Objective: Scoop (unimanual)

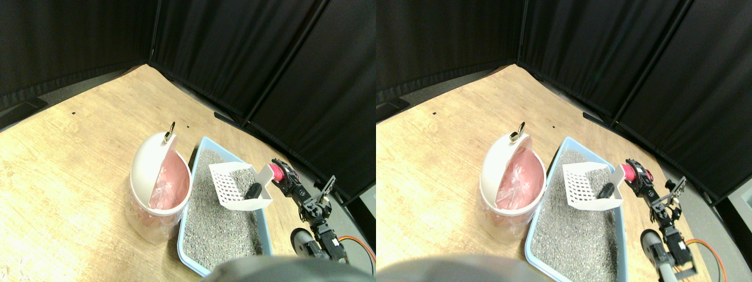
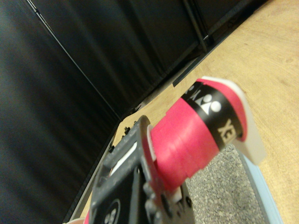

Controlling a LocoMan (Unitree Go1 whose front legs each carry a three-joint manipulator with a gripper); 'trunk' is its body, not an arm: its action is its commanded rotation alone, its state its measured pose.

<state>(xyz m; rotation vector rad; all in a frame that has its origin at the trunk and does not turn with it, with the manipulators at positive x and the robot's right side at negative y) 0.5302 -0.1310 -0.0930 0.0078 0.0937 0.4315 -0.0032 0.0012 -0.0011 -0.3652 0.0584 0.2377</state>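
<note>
A white slotted scoop (image 1: 234, 183) hangs tilted over the light blue litter tray (image 1: 202, 148), which is filled with grey granules (image 1: 216, 229). A dark lump (image 1: 254, 190) rests in the scoop's deep end. My right gripper (image 1: 283, 176) is shut on the scoop's pink wrapped handle (image 1: 275, 172), reaching in from the tray's right side. In the wrist view the pink handle (image 2: 191, 135) runs out from the dark jaw frame to the scoop's white back wall (image 2: 250, 137), with granules (image 2: 224, 191) below it.
A white bin (image 1: 147, 170) with a pink bag liner (image 1: 171, 182) and a tipped-up lid stands against the tray's left side. Black curtains (image 1: 264, 53) close off the back and right. Around them lies wooden floor (image 1: 64, 176). An orange cable (image 1: 358, 244) trails by the arm.
</note>
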